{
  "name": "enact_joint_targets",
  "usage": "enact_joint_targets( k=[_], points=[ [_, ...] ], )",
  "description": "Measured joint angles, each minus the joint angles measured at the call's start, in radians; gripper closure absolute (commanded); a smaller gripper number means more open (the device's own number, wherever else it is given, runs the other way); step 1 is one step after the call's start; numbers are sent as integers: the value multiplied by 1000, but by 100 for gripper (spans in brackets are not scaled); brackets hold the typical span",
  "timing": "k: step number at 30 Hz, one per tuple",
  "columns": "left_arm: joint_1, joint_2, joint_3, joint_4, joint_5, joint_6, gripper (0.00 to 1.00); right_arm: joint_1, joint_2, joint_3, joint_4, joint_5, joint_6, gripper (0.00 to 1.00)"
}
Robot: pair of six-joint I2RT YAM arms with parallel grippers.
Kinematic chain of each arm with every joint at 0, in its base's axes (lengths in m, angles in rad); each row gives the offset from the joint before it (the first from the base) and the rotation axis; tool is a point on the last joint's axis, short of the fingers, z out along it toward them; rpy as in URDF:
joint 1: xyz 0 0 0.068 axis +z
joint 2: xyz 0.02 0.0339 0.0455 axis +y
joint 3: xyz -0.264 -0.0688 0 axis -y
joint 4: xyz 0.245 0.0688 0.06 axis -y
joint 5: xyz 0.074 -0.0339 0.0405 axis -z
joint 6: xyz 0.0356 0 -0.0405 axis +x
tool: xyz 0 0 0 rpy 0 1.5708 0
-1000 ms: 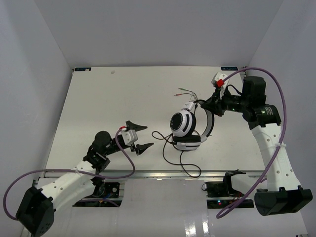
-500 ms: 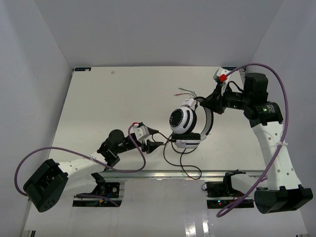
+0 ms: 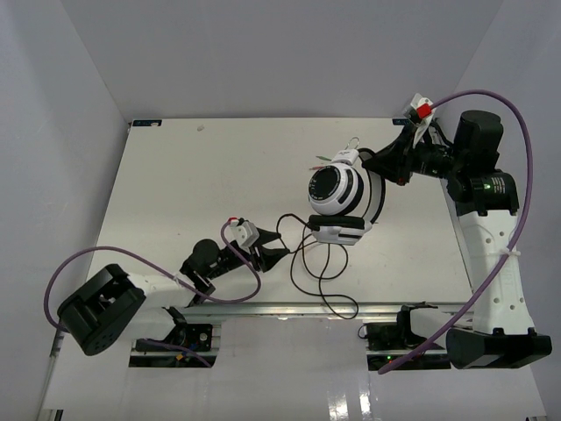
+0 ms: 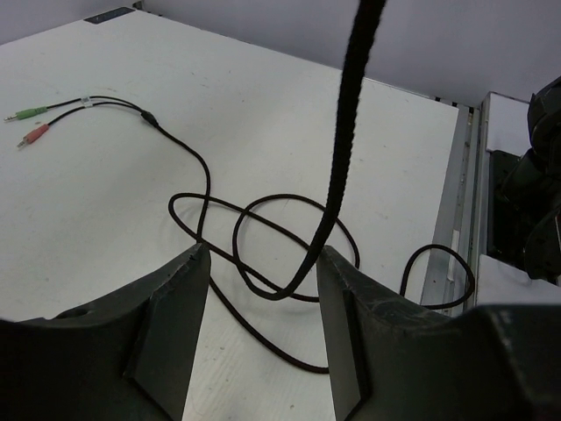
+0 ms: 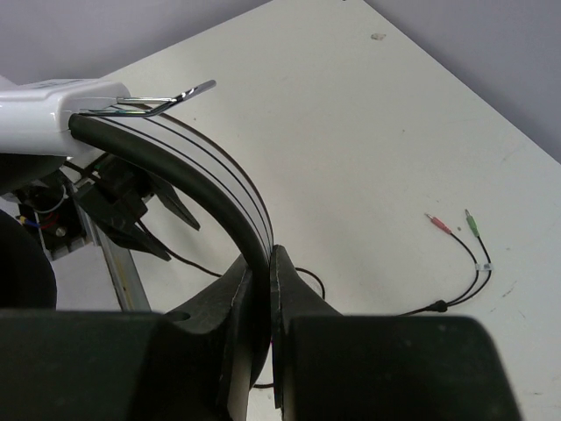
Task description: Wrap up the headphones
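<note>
The headphones (image 3: 331,187), with white ear cups and black pads, hang lifted above the table. My right gripper (image 3: 386,167) is shut on their black-and-white headband (image 5: 202,175), as the right wrist view (image 5: 270,272) shows. The thin black cord (image 3: 320,281) drops from the lower cup and lies in loops on the table (image 4: 263,237). Its green and red plugs (image 4: 26,123) lie farther off. My left gripper (image 3: 272,250) is open just left of the headphones. In the left wrist view (image 4: 263,351) a hanging stretch of cord (image 4: 342,158) passes between the spread fingers, close to the right finger (image 4: 368,342).
The white table (image 3: 175,193) ends in a metal rail (image 3: 263,307) at the near edge, and part of the cord loops over it. Grey walls stand on three sides. Thick purple robot cables (image 3: 491,96) arc over each arm.
My right gripper has lifted the headphones up and toward the back right. My left arm has reached right, bringing its open gripper around the hanging cord.
</note>
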Motion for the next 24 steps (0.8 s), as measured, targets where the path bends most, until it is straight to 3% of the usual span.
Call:
enact_joint_targets(
  k=[4, 7, 13, 15, 19, 24],
  points=[
    [-7, 84, 4, 91, -13, -37, 40, -8, 2, 0, 8, -24, 27, 92],
    [-25, 166, 33, 153, -17, -61, 49, -12, 2, 0, 14, -34, 38, 92],
    [-71, 255, 78, 215, -21, -83, 89, -41, 3, 2, 30, -37, 69, 92],
    [-81, 260, 78, 221, -21, -86, 98, -64, 3, 6, 34, -38, 96, 92],
    [-88, 203, 59, 188, -42, -80, 100, -120, 4, 11, 59, -10, 164, 92],
    [-88, -79, 97, -121, -85, -5, 100, -132, -8, 1, 82, 117, 218, 92]
  ],
)
